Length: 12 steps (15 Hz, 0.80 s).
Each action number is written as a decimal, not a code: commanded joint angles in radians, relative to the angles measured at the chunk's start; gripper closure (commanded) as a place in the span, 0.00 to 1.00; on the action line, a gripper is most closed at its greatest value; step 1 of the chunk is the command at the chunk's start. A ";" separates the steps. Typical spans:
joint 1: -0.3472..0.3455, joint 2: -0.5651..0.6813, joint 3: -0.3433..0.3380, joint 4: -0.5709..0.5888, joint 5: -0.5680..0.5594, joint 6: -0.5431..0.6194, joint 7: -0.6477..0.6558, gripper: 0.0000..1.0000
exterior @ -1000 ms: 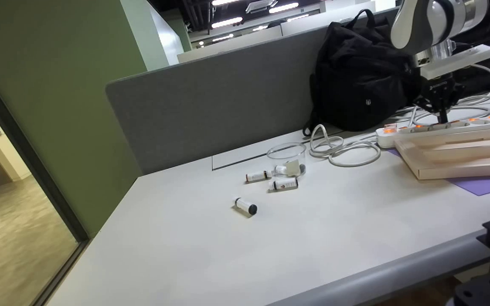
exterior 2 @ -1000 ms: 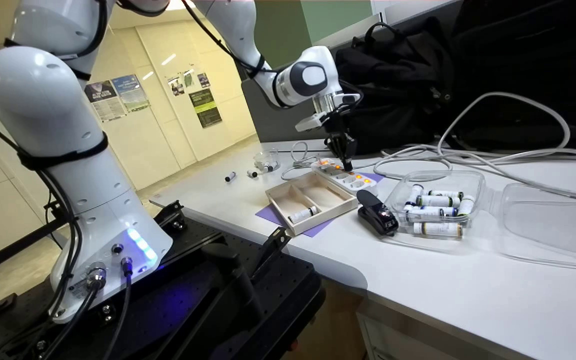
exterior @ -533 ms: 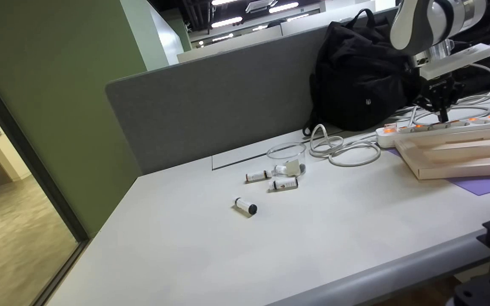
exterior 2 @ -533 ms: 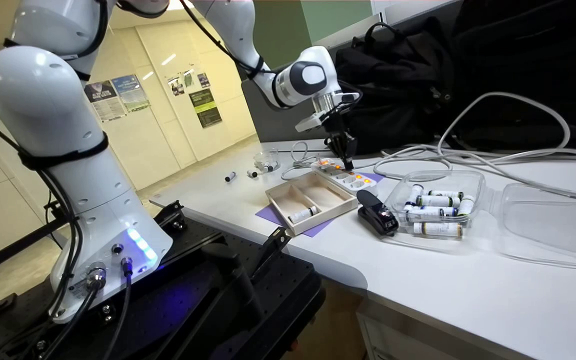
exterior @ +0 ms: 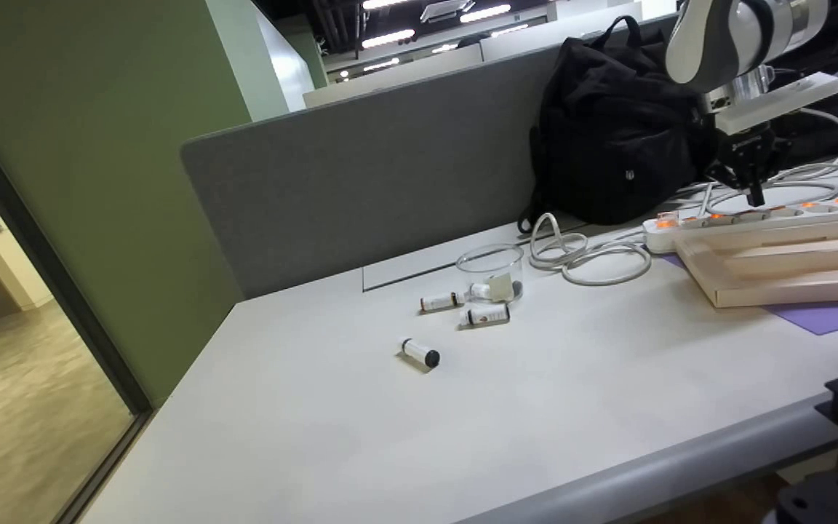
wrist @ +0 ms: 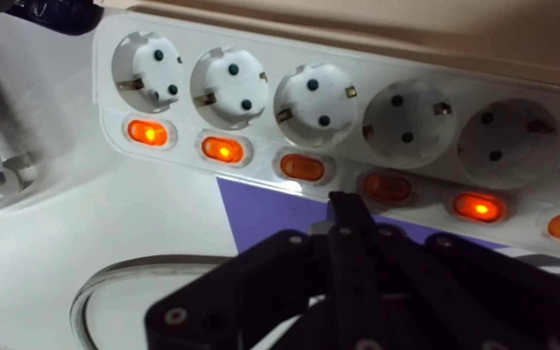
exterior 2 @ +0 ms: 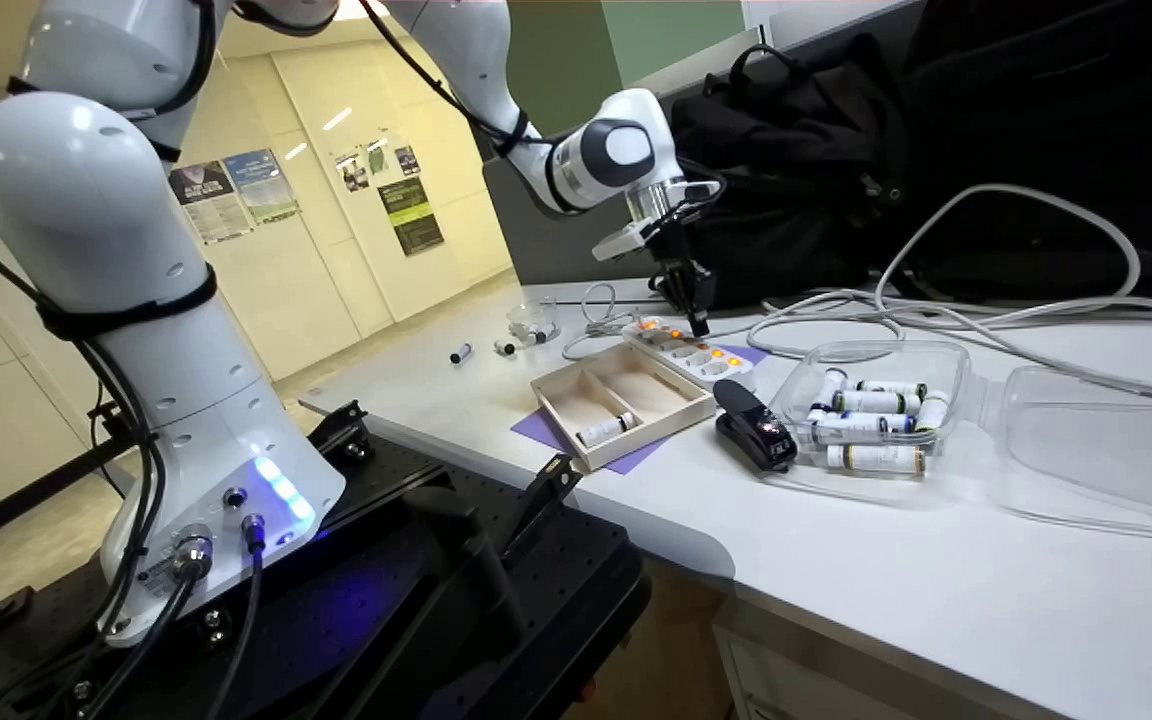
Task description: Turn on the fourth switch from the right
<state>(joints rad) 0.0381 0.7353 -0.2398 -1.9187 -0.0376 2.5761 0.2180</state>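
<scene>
On the power strip (wrist: 348, 154) lies the fourth switch (wrist: 387, 188), counted from the strip's end just beside the dark device (exterior 2: 755, 428), on the edge away from the wooden tray (exterior 2: 641, 393). It looks unlit, though shadow falls there. The gripper (wrist: 344, 196) hangs just above that edge of the strip, its fingers together with nothing between them, tips near the gap between the third switch (wrist: 302, 167) and the fourth.

The switch should handle as a small, smooth, fairly stiff plastic rocker, easy to skid off. Nothing needs gripping: the joined tips would do best pressing straight down on one end of the rocker, though which end turns it on cannot be told. The strip itself is probably light and could slide under a sideways shove.

Half a second earlier, in both exterior views, the tips reached lower, down to the strip; now they stand slightly higher above it, while strip and tray have not moved. Whether the switch's lamp has changed since then cannot be told
</scene>
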 commanded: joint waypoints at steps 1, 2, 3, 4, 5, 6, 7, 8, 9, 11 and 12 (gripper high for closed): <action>-0.001 -0.009 0.014 0.024 -0.005 -0.026 0.039 1.00; -0.001 -0.008 0.017 0.026 -0.005 -0.025 0.038 1.00; 0.000 -0.006 0.019 0.028 -0.005 -0.027 0.038 1.00; 0.000 -0.004 0.021 0.029 -0.006 -0.029 0.038 1.00; 0.000 -0.003 0.024 0.029 -0.005 -0.034 0.038 1.00; 0.001 -0.001 0.025 0.028 -0.006 -0.036 0.039 1.00; 0.001 -0.002 0.026 0.027 -0.007 -0.041 0.039 1.00; 0.003 -0.002 0.026 0.027 -0.008 -0.046 0.040 1.00; 0.002 -0.003 0.025 0.028 -0.009 -0.052 0.042 1.00; 0.002 -0.002 0.024 0.028 -0.010 -0.056 0.043 1.00; 0.003 0.001 0.022 0.026 -0.012 -0.054 0.044 1.00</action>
<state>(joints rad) 0.0392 0.7352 -0.2150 -1.9051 -0.0374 2.5488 0.2202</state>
